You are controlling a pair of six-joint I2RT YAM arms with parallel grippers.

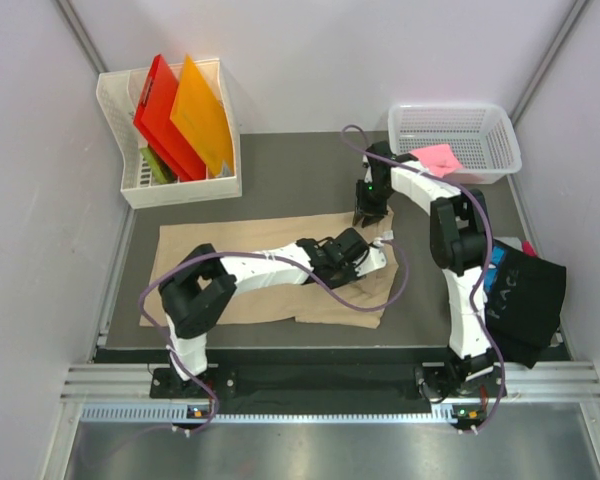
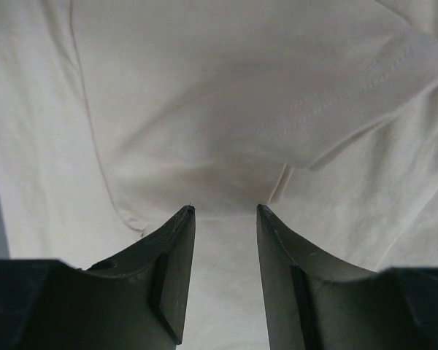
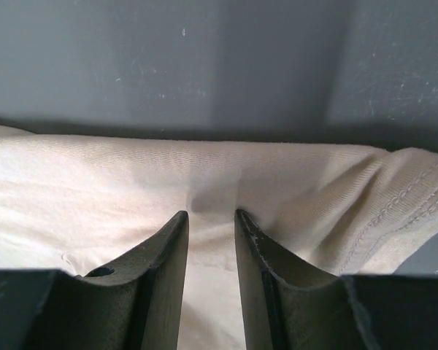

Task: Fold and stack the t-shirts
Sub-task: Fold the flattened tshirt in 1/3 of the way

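Note:
The large tan t-shirt (image 1: pixel 240 270) lies spread on the dark mat. My left gripper (image 1: pixel 365 258) is low over its right part, jaws partly open, tips (image 2: pixel 225 210) just above the cloth (image 2: pixel 226 109) beside a sleeve hem. My right gripper (image 1: pixel 368 215) is at the shirt's far right edge, jaws narrowly open, tips (image 3: pixel 212 213) on the cloth (image 3: pixel 95 189) just inside the edge. The black t-shirt with blue-and-white print (image 1: pixel 525 295) lies bunched at the right. The small pink t-shirt (image 1: pixel 435 157) hangs on the basket rim.
A white basket (image 1: pixel 480 125) stands at the back right. A white file rack (image 1: pixel 130 190) with red and orange plastic sheets (image 1: pixel 185 120) stands at the back left. Bare dark mat (image 3: pixel 204 65) lies beyond the shirt's far edge. Walls close in on both sides.

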